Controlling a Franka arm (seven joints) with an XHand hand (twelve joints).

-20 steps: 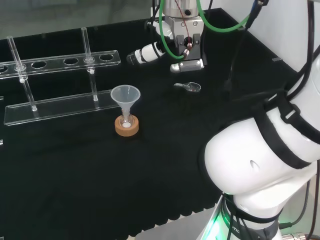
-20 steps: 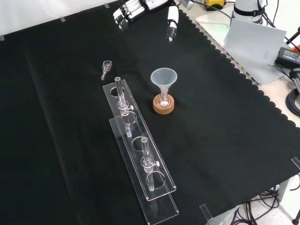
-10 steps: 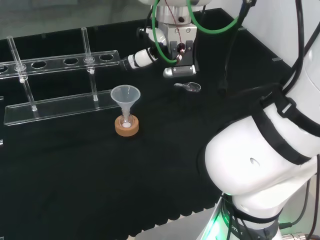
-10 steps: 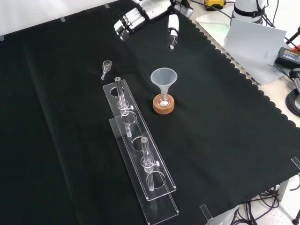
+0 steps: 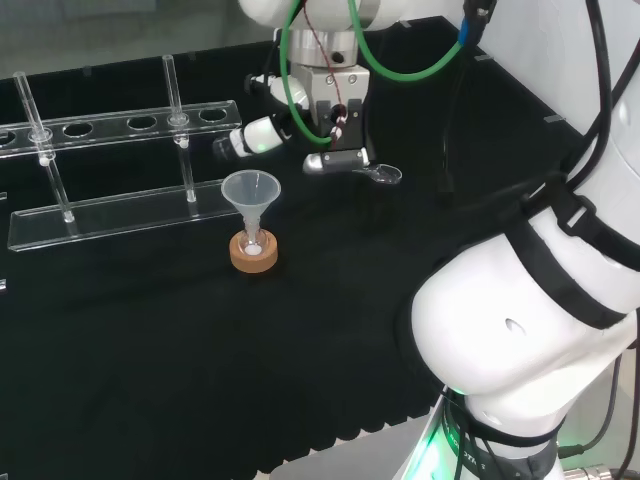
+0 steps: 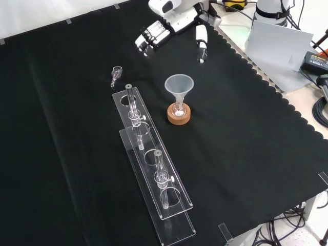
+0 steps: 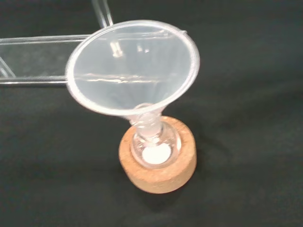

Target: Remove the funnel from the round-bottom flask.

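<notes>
A clear plastic funnel point(image 5: 251, 190) point(image 6: 179, 84) point(image 7: 132, 73) stands with its stem in a small round-bottom flask point(image 5: 253, 240) point(image 6: 178, 108) point(image 7: 152, 142). The flask rests on a cork ring point(image 5: 253, 253) point(image 6: 179, 114) point(image 7: 161, 170) and holds a little white powder. The hand point(image 5: 268, 135) point(image 6: 171, 28) hovers above and behind the funnel in the front view, apart from it. Its fingers point(image 6: 152, 37) are straight and spread from the thumb point(image 6: 201, 42), holding nothing.
A clear two-tier tube rack point(image 5: 120, 205) point(image 6: 154, 174) with two upright tubes stands left of the flask in the front view. A small clear scoop point(image 5: 378, 174) point(image 6: 116, 74) lies on the black cloth near the hand. The arm's white links point(image 5: 530, 330) stand at the head view's right.
The hand has come down and toward the funnel, moving left in the head view and lower and to the right in the front view. Funnel and flask have not moved.
</notes>
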